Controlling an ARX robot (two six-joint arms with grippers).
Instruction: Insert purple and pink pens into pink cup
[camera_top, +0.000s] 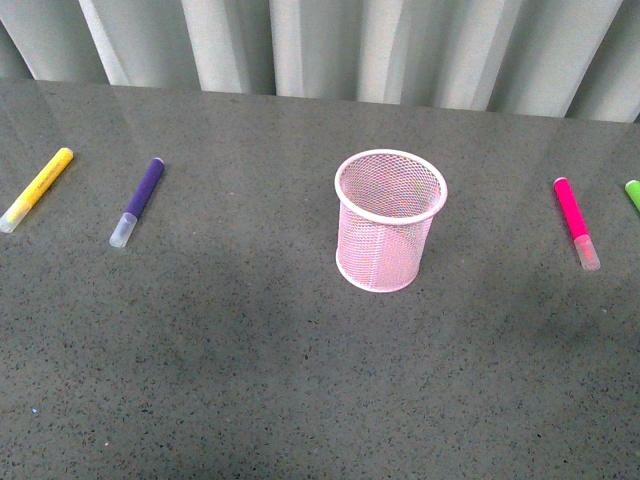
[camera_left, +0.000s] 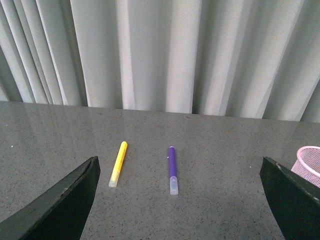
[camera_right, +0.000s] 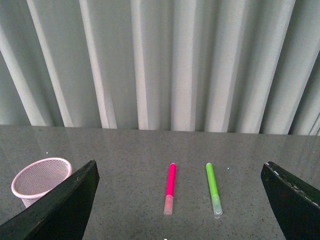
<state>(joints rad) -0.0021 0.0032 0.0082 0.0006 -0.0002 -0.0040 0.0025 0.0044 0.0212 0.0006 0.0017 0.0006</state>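
Observation:
The pink mesh cup (camera_top: 390, 220) stands upright and empty at the table's middle. The purple pen (camera_top: 138, 200) lies flat at the left, clear cap toward me. The pink pen (camera_top: 575, 221) lies flat at the right, cap toward me. Neither gripper shows in the front view. My left gripper (camera_left: 180, 205) is open and empty, well back from the purple pen (camera_left: 172, 169), with the cup's rim (camera_left: 307, 162) at the frame edge. My right gripper (camera_right: 180, 205) is open and empty, well back from the pink pen (camera_right: 170, 187); the cup (camera_right: 40, 180) stands off to one side.
A yellow marker (camera_top: 38, 187) lies left of the purple pen, also in the left wrist view (camera_left: 118, 163). A green marker (camera_top: 633, 193) lies at the right edge, beside the pink pen in the right wrist view (camera_right: 213, 188). A grey curtain (camera_top: 330, 45) hangs behind the dark table (camera_top: 300, 380).

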